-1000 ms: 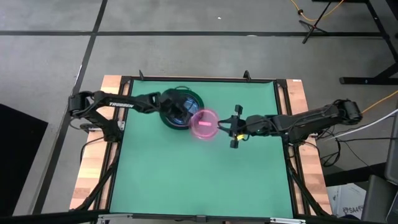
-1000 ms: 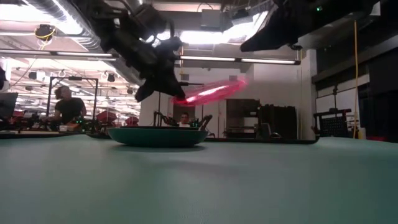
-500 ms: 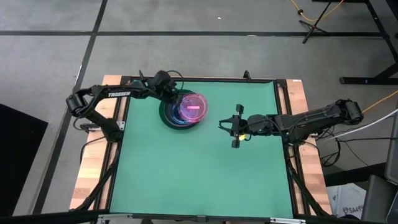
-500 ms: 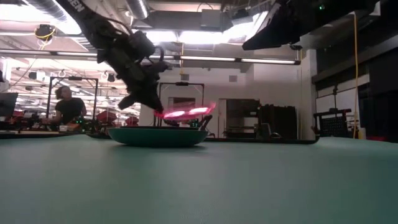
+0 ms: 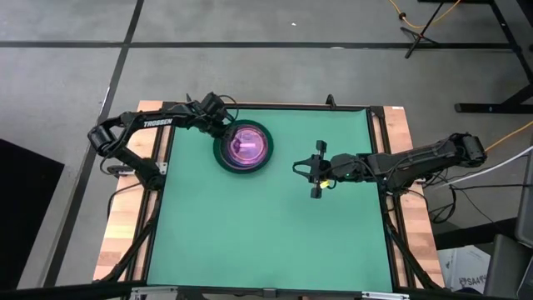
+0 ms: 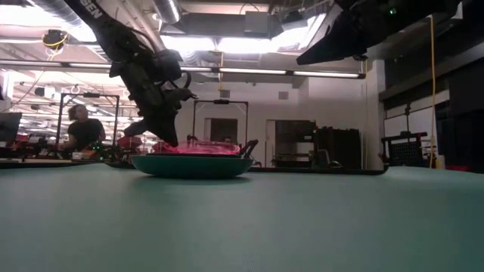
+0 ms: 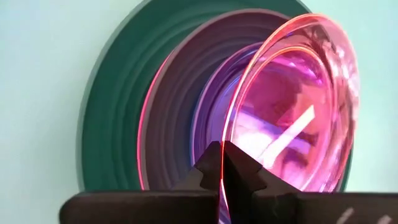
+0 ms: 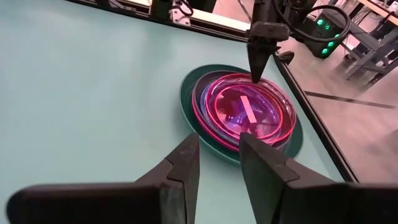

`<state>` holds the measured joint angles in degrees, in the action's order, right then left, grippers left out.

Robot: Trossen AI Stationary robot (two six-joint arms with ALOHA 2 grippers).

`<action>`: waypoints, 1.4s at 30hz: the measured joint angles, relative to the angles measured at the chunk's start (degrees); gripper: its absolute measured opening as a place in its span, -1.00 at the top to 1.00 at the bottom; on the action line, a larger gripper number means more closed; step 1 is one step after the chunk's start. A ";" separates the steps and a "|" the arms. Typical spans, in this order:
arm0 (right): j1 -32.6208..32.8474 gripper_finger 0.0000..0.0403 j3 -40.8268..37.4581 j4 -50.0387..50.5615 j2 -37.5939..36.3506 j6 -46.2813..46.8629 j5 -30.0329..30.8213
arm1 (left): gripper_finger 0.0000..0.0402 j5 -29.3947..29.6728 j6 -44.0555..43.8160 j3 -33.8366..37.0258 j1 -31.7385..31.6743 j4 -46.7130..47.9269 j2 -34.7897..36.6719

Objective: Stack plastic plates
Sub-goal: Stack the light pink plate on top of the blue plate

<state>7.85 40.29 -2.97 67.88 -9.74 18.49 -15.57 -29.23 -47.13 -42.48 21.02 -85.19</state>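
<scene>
From above, one stack of plates (image 5: 242,147) sits at the far left of the green table (image 5: 266,242). The big dark green plate (image 5: 221,156) is at the bottom and the clear pink plate (image 5: 247,146) on top. The left gripper (image 5: 223,132) is at the stack's far-left edge, pinching the pink plate's rim. The right gripper (image 5: 315,169) hangs over the table's right half, well apart from the stack, fingers spread and empty.

At table height, the stack is one low mound, with the green plate showing as a teal bowl shape and the pink rim just above it. The left arm slants down to its left edge. One person (image 6: 82,131) sits in the room behind, far left.

The left wrist view is close in. I count at least four nested plates: green, a dark grey one (image 7: 174,118), one with a bright pink edge (image 7: 142,140), and the clear pink one, its rim clamped between the two closed fingers (image 7: 210,167).

The right wrist view looks past two parted fingers (image 8: 180,168) at the stack, with the left gripper standing on its far rim.
</scene>
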 joint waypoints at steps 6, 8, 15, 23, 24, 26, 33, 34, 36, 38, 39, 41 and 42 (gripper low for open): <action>-0.01 0.47 0.00 0.05 0.00 0.00 0.03 | 1.00 0.62 1.83 0.00 0.02 0.15 0.00; 0.01 0.47 0.00 0.05 0.00 0.00 0.04 | 0.99 1.62 1.90 0.00 0.02 0.16 0.00; 0.01 0.47 0.00 0.05 0.00 0.00 0.08 | 0.81 2.84 1.92 0.00 0.28 0.16 0.00; -0.01 0.47 0.02 0.08 0.02 0.00 0.05 | 0.68 2.97 2.41 0.00 0.95 0.67 0.00; -0.01 0.47 0.02 0.08 0.02 0.00 -0.02 | 0.67 2.99 2.84 0.00 1.37 0.90 0.00; 0.00 0.47 0.02 0.08 0.02 0.00 -0.03 | 0.67 2.97 3.31 0.02 2.63 1.21 0.00; 0.01 0.47 0.02 0.08 0.02 0.00 -0.05 | 0.67 2.91 3.95 0.04 6.28 1.31 0.00; 0.01 0.47 0.02 0.08 0.02 0.00 -0.05 | 0.67 2.89 4.26 0.04 6.35 1.31 0.00; 0.00 0.47 0.02 0.08 0.02 0.00 -0.05 | 0.67 3.31 4.28 0.04 6.16 1.31 0.00; 0.00 0.47 0.02 0.08 0.02 0.00 -0.05 | 0.67 4.60 4.31 0.04 5.88 1.31 -0.02; 0.01 0.47 0.02 0.08 0.02 0.00 -0.06 | 0.67 5.15 4.33 0.04 5.67 1.33 -0.02; 0.01 0.47 0.02 0.08 0.03 0.00 -0.08 | 0.67 5.60 4.31 0.04 5.29 1.33 -0.02; 0.01 0.47 0.02 0.09 0.03 0.00 -0.08 | 0.67 5.59 4.31 0.04 5.15 1.33 -0.02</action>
<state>7.86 40.32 -2.89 67.91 -9.74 18.41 -9.98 -24.93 -47.09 -37.33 22.35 -85.21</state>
